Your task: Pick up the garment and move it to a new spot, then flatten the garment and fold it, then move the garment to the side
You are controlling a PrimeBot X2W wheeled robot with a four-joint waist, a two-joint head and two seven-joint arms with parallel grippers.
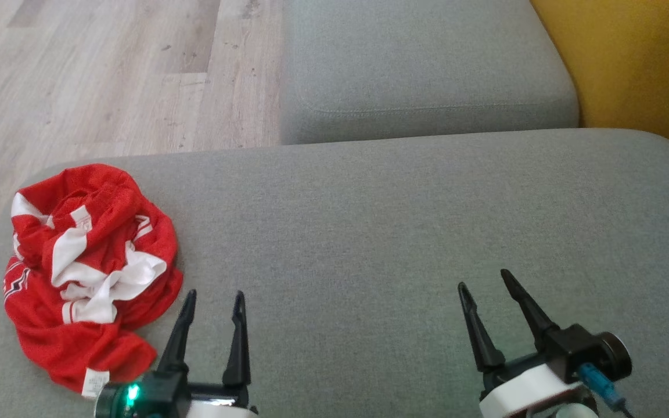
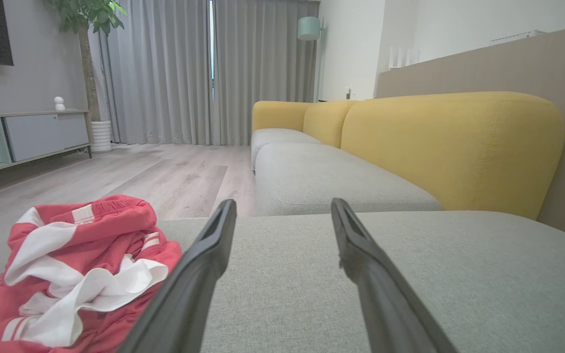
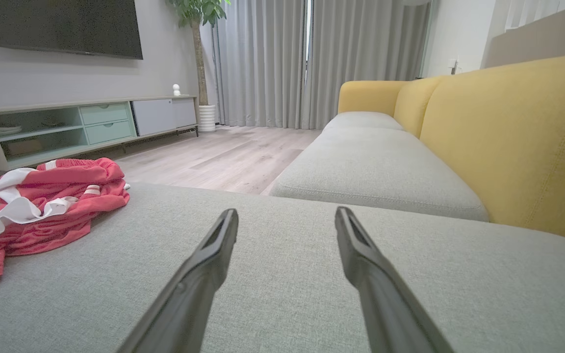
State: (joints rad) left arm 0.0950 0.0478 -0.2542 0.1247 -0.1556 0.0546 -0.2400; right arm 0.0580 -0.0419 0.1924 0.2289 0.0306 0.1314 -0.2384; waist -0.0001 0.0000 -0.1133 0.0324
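A crumpled red and white garment (image 1: pixel 87 267) lies in a heap on the left part of the grey sofa cushion (image 1: pixel 369 232). The left wrist view has the garment (image 2: pixel 71 274) at lower left, and the right wrist view has the garment (image 3: pixel 42 206) at far left. My left gripper (image 1: pixel 213 297) hovers open just right of the heap, with nothing between its fingers. Well to the right, my right gripper (image 1: pixel 485 278) is open and empty over bare cushion. The left gripper (image 2: pixel 282 206) and right gripper (image 3: pixel 286 213) both show wide gaps.
A second grey seat cushion (image 1: pixel 427 64) lies beyond, with a yellow backrest (image 1: pixel 642 64) to the right. Wooden floor (image 1: pixel 108 75) lies past the cushion's left and far edges. A TV cabinet (image 3: pixel 81 122), potted plant (image 3: pixel 199 59) and curtains (image 3: pixel 282 59) stand across the room.
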